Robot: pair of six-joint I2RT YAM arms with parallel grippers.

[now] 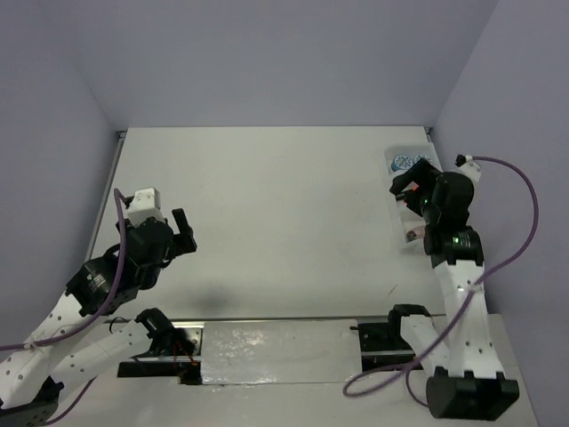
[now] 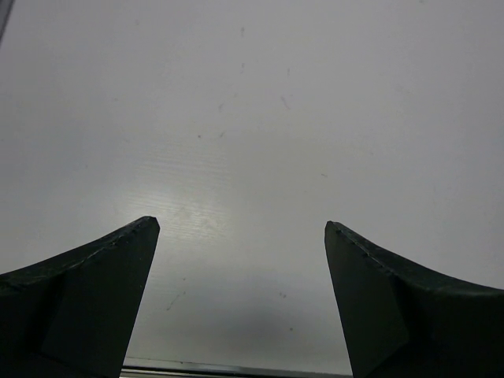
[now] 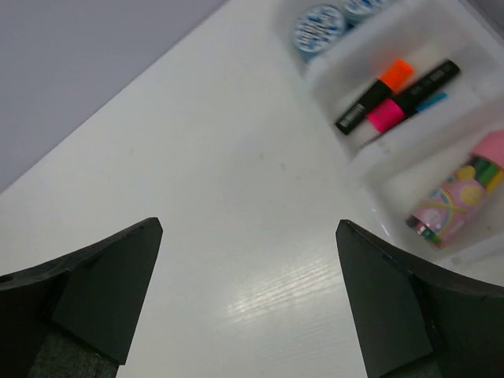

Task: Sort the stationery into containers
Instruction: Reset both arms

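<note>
In the right wrist view, three transparent containers lie side by side at the upper right. The far one holds two round blue-and-white items (image 3: 319, 26). The middle container (image 3: 441, 39) holds an orange-capped highlighter (image 3: 375, 94), a pink-capped highlighter (image 3: 408, 98) and a blue-tipped one under it. The near container (image 3: 394, 177) holds the pink packet (image 3: 455, 197). My right gripper (image 3: 248, 228) is open over bare table just left of them, holding nothing. My left gripper (image 2: 240, 224) is open over bare table at the far left (image 1: 182, 233). From above, a round item (image 1: 402, 162) and the packet (image 1: 413, 234) show beside the right gripper (image 1: 407, 191).
The containers sit against the right wall (image 1: 498, 107) near the table's back right corner. A metal rail (image 1: 276, 342) with the arm bases runs along the near edge. A purple cable (image 1: 524, 196) loops off the right arm.
</note>
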